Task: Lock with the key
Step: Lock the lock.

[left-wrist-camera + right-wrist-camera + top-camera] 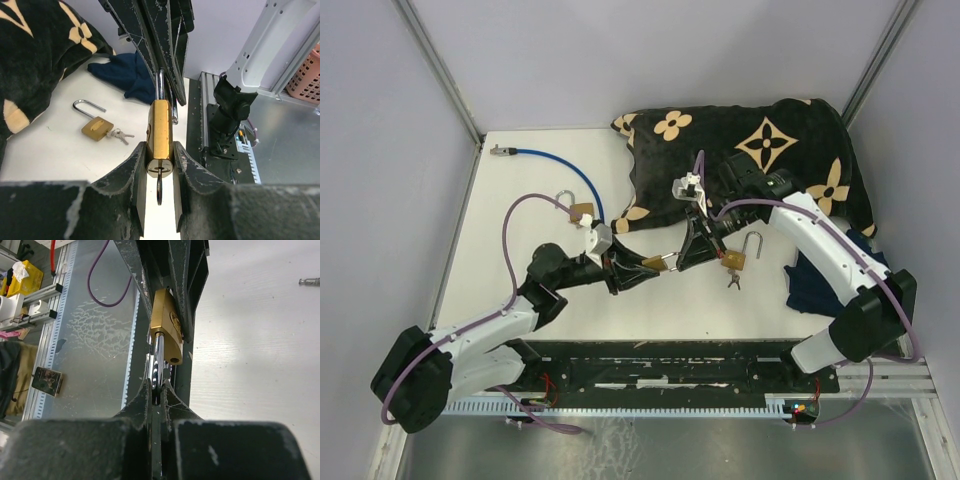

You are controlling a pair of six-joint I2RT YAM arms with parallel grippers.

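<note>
The gold lock (pixel 161 125) is up off the white table (pixel 510 270), near the middle, held btwn both arms. The L gripper (pixel 160 150) has its two black fingers (pixel 131 167) pinching the lock's body, one on each flat side. A key (pixel 159 175) looks stuck in the hole at the lock's bottom end & hangs down btwn the fingers. The R gripper (pixel 157 390) comes in from the other side w/ its fingers (pixel 172 402) pressed tight on the lock's shiny metal loop (pixel 158 360), no gap to see. In the R wrist view one leg of the loop goes into the lock's top, & the hole beside it looks empty, so the loop is open. A 2nd lock (pixel 735 260) lies flat on the table just R of the grippers, its loop open & small keys (pixel 120 134) at its end. A 3rd lock (pixel 580 210) lies on the L side of the table, close to the end of a blue cord (pixel 555 160). A black blanket (pixel 740 150) w/ tan flowers is bunched at the far side. A dark blue cloth (pixel 815 285) sits by the R arm.
</note>
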